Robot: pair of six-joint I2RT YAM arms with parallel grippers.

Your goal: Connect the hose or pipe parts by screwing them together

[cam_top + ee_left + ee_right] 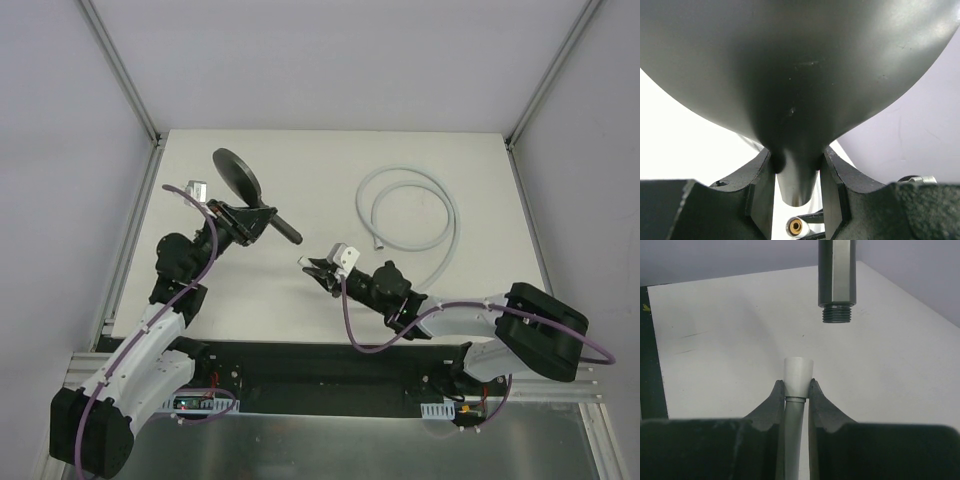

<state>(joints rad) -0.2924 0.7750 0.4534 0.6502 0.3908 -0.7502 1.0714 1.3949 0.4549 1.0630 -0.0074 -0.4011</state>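
Top external: left gripper (255, 218) clamps the shower head (237, 172) aloft; right gripper (308, 264), reaching leftward, clamps the hose (456, 222) end

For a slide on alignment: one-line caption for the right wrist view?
Right gripper holds the hose by its white end fitting, not yet touching the threaded end of the shower head handle.

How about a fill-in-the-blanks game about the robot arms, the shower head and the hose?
1. The left gripper is shut on the shower head, and the right gripper is shut on one end of the ____.
2. The other end of that long bendy thing lies on the ____.
3. The two parts are ____ screwed together yet.
Missing words: hose; table; not.
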